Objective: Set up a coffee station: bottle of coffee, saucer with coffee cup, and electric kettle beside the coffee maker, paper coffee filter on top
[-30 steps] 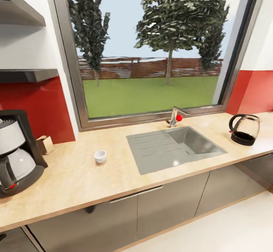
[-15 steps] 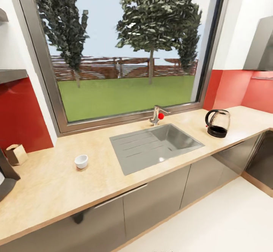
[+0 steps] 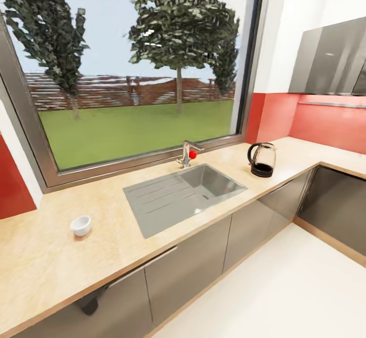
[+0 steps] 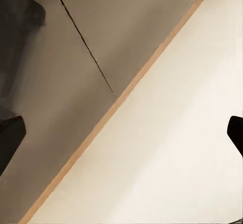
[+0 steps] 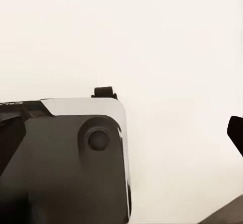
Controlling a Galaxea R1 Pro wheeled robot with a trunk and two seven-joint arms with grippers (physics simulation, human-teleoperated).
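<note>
**Cup and kettle on the surface, sink between them**

In the head view, the long wooden surface (image 3: 46, 262) runs under a wide window (image 3: 127, 68). Toward its left sits the small white coffee cup (image 3: 81, 225), upright and alone, well apart from everything else. Next comes the grey sink (image 3: 183, 195) set into the surface, with a faucet (image 3: 187, 153) carrying a red knob behind it at the window ledge. Right of the sink stands the electric kettle (image 3: 262, 159), upright on its dark base near the red backsplash (image 3: 277, 117). Grey cabinets (image 3: 328, 56) hang on the far right wall.

The left wrist view looks at cabinet fronts (image 4: 76, 57) and pale floor (image 4: 172, 148); the right wrist view shows the robot's base (image 5: 66, 158) over floor. Both sets of fingers stand wide apart, holding nothing.
</note>
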